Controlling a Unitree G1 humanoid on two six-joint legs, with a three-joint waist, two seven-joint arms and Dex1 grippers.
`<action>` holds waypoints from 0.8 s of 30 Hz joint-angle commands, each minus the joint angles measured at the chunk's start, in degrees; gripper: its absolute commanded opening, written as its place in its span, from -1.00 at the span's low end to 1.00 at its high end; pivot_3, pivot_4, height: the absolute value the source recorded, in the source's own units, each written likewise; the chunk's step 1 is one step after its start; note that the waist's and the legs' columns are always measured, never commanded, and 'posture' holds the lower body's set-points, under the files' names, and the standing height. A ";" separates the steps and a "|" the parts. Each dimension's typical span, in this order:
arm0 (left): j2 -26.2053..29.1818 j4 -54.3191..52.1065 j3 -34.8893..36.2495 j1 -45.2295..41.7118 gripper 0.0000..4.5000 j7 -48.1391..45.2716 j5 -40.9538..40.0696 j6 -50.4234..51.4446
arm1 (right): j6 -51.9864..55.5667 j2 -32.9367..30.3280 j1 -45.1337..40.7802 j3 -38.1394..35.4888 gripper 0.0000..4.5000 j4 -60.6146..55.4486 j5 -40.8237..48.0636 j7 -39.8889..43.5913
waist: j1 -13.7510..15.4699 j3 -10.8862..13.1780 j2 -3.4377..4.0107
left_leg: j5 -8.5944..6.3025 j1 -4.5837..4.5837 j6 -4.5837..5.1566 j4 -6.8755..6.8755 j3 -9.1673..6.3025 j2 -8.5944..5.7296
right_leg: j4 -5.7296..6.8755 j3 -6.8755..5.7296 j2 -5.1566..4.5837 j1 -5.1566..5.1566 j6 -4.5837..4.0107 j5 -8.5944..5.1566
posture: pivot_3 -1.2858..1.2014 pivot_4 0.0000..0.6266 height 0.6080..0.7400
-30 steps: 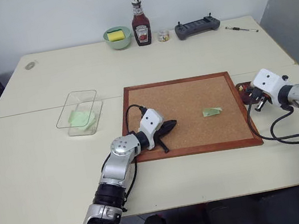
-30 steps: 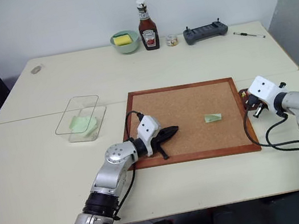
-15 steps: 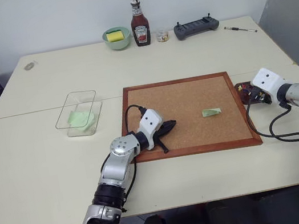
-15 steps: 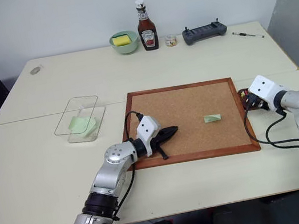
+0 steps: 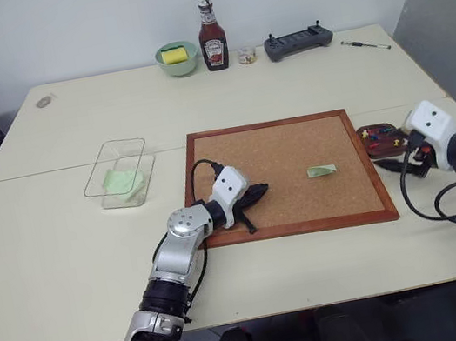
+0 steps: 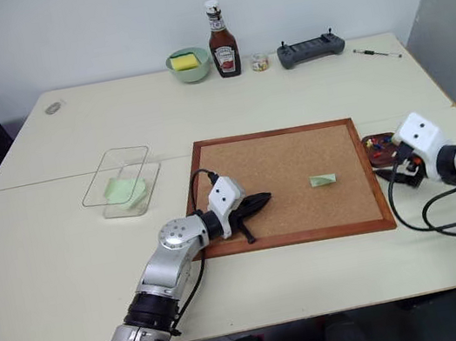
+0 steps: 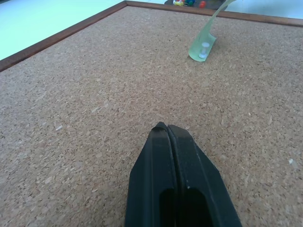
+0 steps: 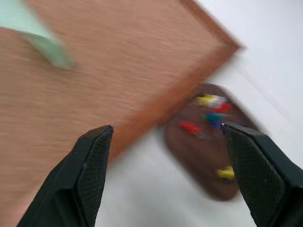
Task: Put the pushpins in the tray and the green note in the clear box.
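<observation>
We are seeing the note lying pinned on the board, long axis pointing at the tray, nearer our empty wide-open right gripper than our closed, empty left gripper.

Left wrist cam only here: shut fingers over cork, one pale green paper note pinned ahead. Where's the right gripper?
Observer: The right gripper is open and empty, close to the small dark wooden tray off the right edge of the wood-framed cork board.
Operator: Anything in the tray? And the box?
Observer: Red, yellow and blue pushpins lie in the tray.
Operator: Box?
Observer: The transparent plastic box, left of the board, holds one green note.
</observation>
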 commanded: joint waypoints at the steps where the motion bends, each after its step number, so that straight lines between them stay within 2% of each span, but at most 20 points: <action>1: 0.60 1.72 -0.57 1.04 -1.00 -0.63 0.63 0.81 | 9.76 0.85 1.85 -2.23 0.72 -11.56 7.85 0.68 | -0.02 0.00 0.00 | 0.00 0.00 0.00 0.00 0.00 0.00 | 0.00 0.00 0.00 0.00 0.00 0.00 | 0.03 -0.52 1.00; 8: 0.62 1.65 -0.50 1.04 -1.00 -0.38 0.76 0.96 | 16.00 4.71 2.61 1.16 0.72 -17.66 11.65 -1.80 | 0.01 0.00 -0.01 | 0.00 -0.01 0.00 0.00 -0.02 0.00 | 0.00 -0.02 0.00 -0.01 0.00 0.00 | 0.03 -0.52 1.00; 11: 0.63 1.42 -0.51 1.15 -1.00 -0.27 0.79 1.09 | 13.86 8.83 -1.19 4.84 0.72 -14.62 10.03 -3.76 | -0.13 0.00 -0.01 | 0.00 0.00 0.00 0.00 -0.01 0.01 | -0.01 -0.02 0.01 -0.01 0.01 0.00 | 0.03 -0.52 1.00; 18: 0.67 1.24 -0.52 1.11 -1.00 -0.08 0.87 1.18 | 9.23 12.83 -5.28 9.98 0.72 -7.57 6.57 -4.46 | -0.08 0.00 0.00 | 0.00 0.01 0.00 -0.01 -0.03 0.00 | -0.01 -0.03 0.02 -0.01 0.01 0.00 | 0.03 -0.52 1.00; 24: 0.83 0.88 -0.44 1.24 -1.00 0.02 0.79 1.41 | 4.09 14.99 -7.82 10.96 0.72 -1.61 3.18 -5.55 | -0.10 0.00 0.00 | 0.00 0.02 0.00 -0.01 -0.04 -0.01 | 0.01 -0.02 0.02 -0.02 0.01 0.00 | 0.03 -0.52 1.00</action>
